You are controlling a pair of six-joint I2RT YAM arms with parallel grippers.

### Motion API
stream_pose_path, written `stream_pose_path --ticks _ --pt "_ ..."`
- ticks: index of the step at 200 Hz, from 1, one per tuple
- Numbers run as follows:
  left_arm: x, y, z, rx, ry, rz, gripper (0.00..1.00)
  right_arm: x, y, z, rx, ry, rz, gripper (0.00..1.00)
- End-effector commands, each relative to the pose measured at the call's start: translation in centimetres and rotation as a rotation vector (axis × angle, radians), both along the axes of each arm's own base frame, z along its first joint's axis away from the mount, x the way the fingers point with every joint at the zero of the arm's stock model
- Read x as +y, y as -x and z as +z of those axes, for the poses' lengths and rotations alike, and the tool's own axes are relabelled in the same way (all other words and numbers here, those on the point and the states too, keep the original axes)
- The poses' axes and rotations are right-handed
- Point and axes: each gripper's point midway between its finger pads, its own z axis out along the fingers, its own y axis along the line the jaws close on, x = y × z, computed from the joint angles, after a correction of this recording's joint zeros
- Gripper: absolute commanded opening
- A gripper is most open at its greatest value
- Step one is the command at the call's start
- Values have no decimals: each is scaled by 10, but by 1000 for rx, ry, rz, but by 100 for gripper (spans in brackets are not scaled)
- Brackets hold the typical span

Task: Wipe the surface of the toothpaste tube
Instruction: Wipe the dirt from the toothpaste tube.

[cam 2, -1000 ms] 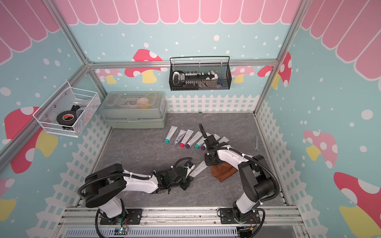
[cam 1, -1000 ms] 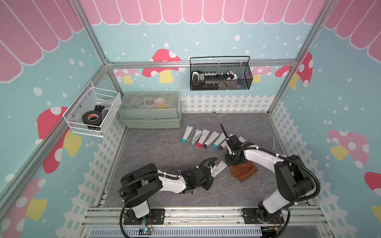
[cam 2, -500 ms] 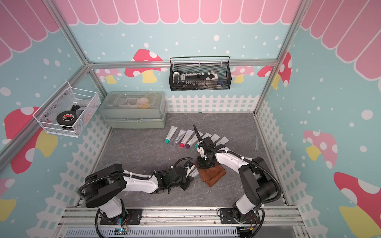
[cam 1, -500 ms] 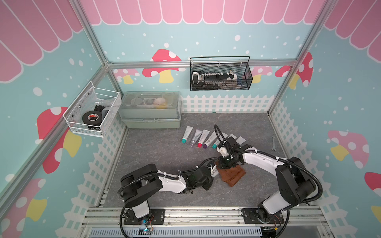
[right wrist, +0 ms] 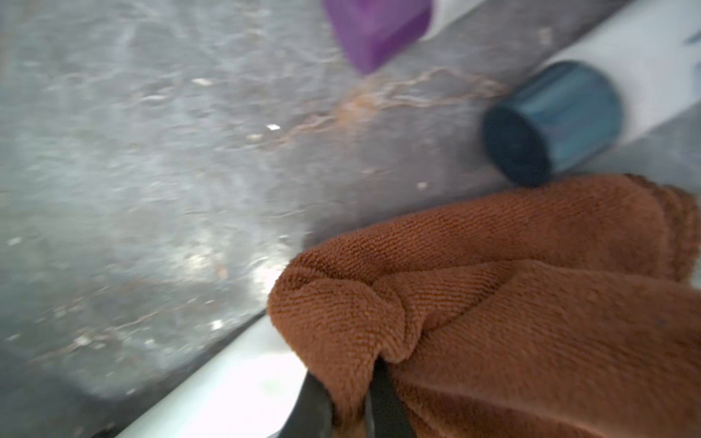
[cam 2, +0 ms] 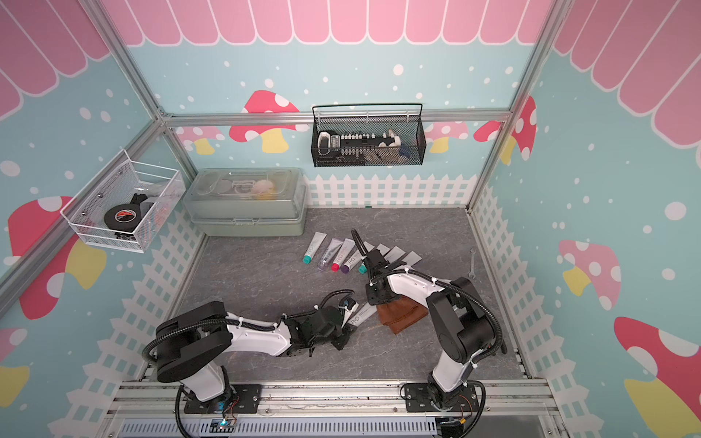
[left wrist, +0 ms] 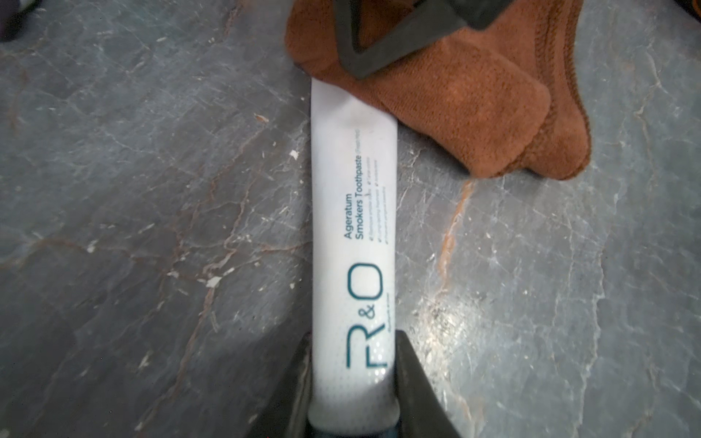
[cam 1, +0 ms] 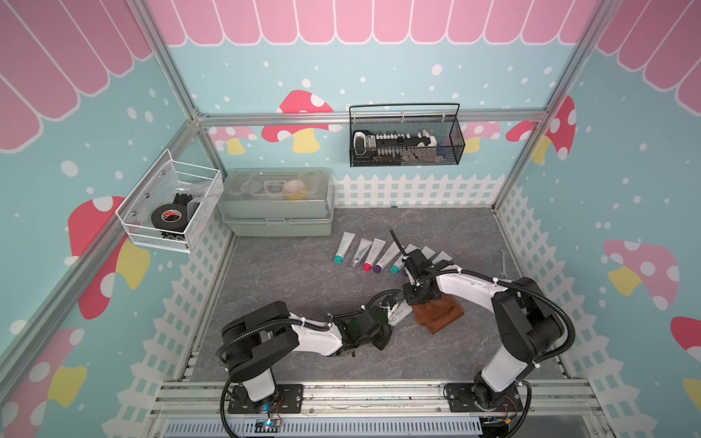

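The toothpaste tube (left wrist: 354,227) sticks straight out from the left fingers (left wrist: 411,383), which clamp its cap end from both sides. Its flat far end lies under the edge of a brown cloth (left wrist: 474,106), which is bunched and pinched in the closed right fingers (right wrist: 385,402). Whether the tube rests on the grey counter (cam 1: 288,280) or hangs just over it cannot be told. Beyond the right fingers lies a row of other tubes (cam 1: 364,254), their caps near the cloth's edge. From the left fingers toward the lidded box (cam 1: 278,204), a broad stretch of counter opens. A wrench (cam 1: 503,263) lies well past the right fingers, by the fence edge.
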Motion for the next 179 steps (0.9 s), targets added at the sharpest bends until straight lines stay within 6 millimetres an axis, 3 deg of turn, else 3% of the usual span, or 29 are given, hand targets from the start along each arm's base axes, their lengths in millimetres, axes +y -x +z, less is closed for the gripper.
stream_pose_path --ticks 1,31,59,78,102,124,145,163,179 --pt "10 0 -4 0 -24 17 23 -53 27 -19 112 207 -44 10" --pt "11 0 -4 0 -26 18 23 -15 30 6 64 -77 -11 10" --pt "10 -1 -5 0 -26 18 23 28 45 28 90 -337 64 11" --pt "10 -1 -4 -1 -25 19 23 49 55 31 117 -420 104 11" --pt "10 -1 -4 -1 -27 21 23 66 64 20 158 -440 137 11" --pt "11 -1 -3 -2 -26 22 23 56 63 -3 189 -347 120 11" --pt "11 -1 -3 -3 -26 23 23 20 56 -26 194 -112 77 10" --pt "12 -1 -2 -5 -25 26 23 -10 47 -31 168 67 45 10" --pt "13 -1 0 -9 -19 29 23 -26 41 -31 153 117 7 10"
